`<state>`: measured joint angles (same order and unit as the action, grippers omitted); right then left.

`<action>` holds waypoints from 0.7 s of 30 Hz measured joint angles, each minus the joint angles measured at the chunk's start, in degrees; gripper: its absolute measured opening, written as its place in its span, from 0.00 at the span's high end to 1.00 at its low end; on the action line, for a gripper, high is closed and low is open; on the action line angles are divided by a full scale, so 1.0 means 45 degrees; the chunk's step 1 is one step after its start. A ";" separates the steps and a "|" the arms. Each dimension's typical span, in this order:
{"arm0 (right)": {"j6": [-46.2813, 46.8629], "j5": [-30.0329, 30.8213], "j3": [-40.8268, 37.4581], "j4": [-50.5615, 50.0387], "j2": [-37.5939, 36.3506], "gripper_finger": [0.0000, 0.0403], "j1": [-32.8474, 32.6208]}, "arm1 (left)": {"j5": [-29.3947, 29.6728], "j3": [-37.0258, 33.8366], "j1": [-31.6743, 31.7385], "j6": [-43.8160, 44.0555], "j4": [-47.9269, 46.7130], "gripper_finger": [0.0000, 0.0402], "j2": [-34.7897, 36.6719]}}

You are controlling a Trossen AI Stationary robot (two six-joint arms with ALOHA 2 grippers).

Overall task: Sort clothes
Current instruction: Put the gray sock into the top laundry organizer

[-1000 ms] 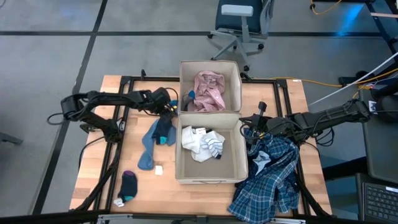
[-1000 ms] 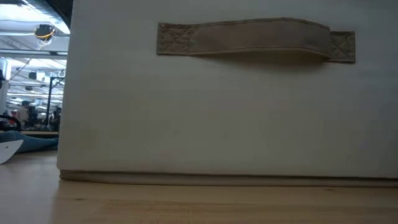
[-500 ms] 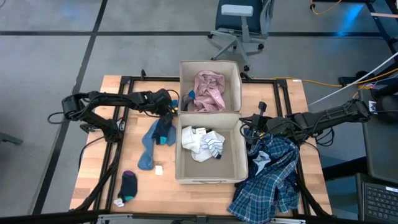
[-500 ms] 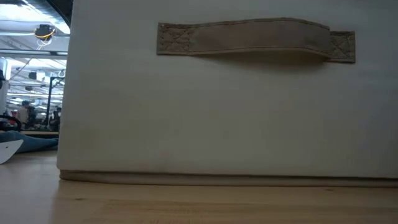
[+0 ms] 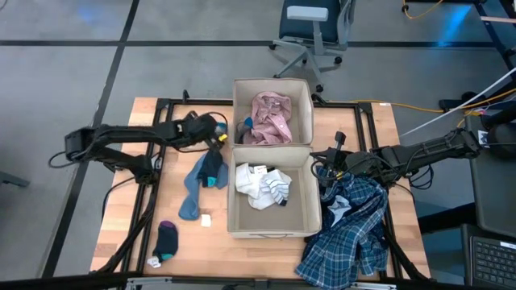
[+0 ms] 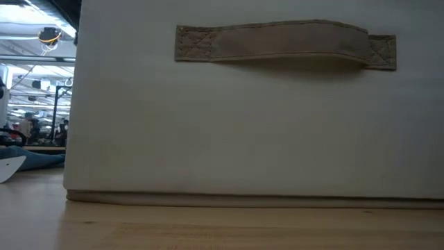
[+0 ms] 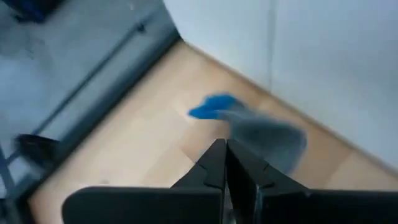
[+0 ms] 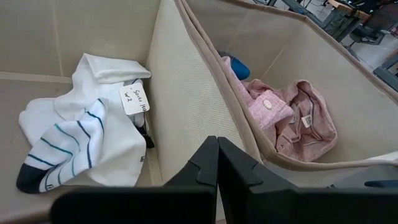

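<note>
My left gripper (image 5: pixel 218 133) (image 7: pixel 225 149) is shut low over the table, just left of where the two beige bins meet. A small grey sock with a blue toe (image 7: pixel 249 124) lies on the wood right beyond its fingertips. Two blue socks (image 5: pixel 205 171) (image 5: pixel 189 205) and a dark sock (image 5: pixel 167 238) lie on the table's left half. My right gripper (image 5: pixel 321 161) (image 8: pixel 217 146) is shut at the near bin's right wall, above the blue-white plaid shirt (image 5: pixel 351 234). The pink shirt (image 5: pixel 270 117) lies in the far bin, and white striped pieces (image 5: pixel 260 187) lie in the near bin. My left gripper's shut fingertips stand at the grey end of the small sock (image 7: pixel 267 140), which lies on the table. Whether they touch or pinch it I cannot tell; the picture is blurred there. My right gripper touches nothing that shows.
The far bin (image 5: pixel 272 80) and near bin (image 5: pixel 270 232) stand in a row at the table's middle; the near bin's wall (image 6: pixel 257 125) fills the low view. The plaid shirt hangs over the table's near right edge. A white tag (image 5: pixel 206 219) lies by the socks.
My left arm has drawn back a little toward the table's left edge, its gripper staying by the bins' left side. The socks, the shirt and my right arm have kept still.
</note>
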<state>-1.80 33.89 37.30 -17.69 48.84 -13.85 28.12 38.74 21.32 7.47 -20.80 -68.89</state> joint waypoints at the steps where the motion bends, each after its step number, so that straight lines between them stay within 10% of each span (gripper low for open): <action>1: 0.0000 0.0000 0.0000 -0.0002 0.0000 0.98 -0.0002 | 0.0169 0.0001 0.0000 0.0003 0.0040 0.99 0.0424; 11: -0.0078 -0.0003 0.0005 -0.0017 0.0000 0.98 0.0000 | 0.0327 0.0554 0.0009 -0.0752 0.0784 0.99 0.3966; 21: -0.0053 0.0000 0.0005 -0.0063 0.0069 0.98 0.0000 | -0.0597 -0.0070 0.0279 0.1247 -0.0081 0.83 0.3085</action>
<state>-2.04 33.89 37.32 -17.98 49.15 -13.85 25.43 38.43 22.58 13.09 -21.17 -55.01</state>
